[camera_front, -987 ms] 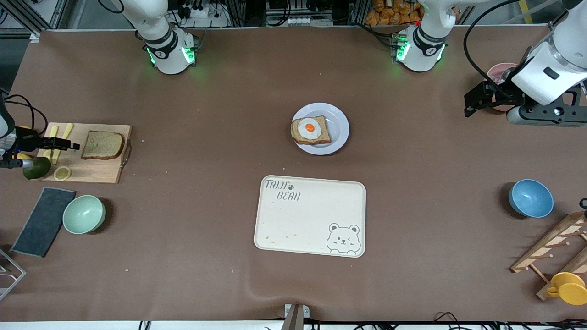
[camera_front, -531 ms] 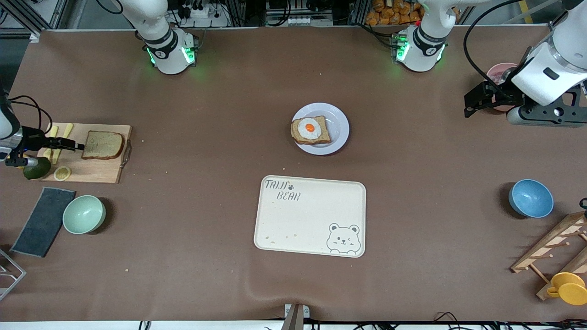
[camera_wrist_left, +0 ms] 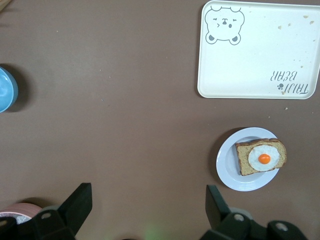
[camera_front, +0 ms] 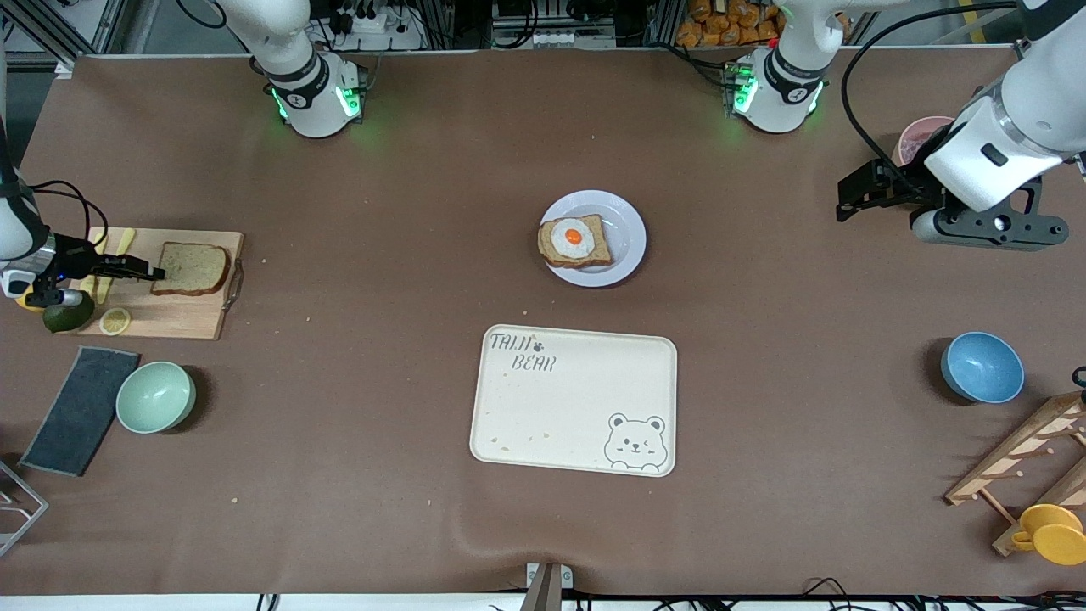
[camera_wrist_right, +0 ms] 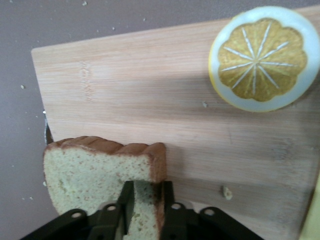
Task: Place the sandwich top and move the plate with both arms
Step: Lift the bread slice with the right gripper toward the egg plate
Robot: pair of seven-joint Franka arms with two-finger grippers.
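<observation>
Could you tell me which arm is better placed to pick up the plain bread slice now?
The right. The right gripper is already at the sandwich top on the cutting board, fingers straddling its edge. The left gripper hangs open at the left arm's end of the table.

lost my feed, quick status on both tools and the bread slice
Right tool at the cutting board, fingers straddling the sandwich top's crust edge. Left tool open, up over bare table. Plate with egg slice untouched. Path unobstructed.

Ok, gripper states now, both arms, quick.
Right gripper: fingers either side of the sandwich top's crust edge on the cutting board; whether it grips cannot be told.
Left gripper: open, empty, over bare table.
</observation>
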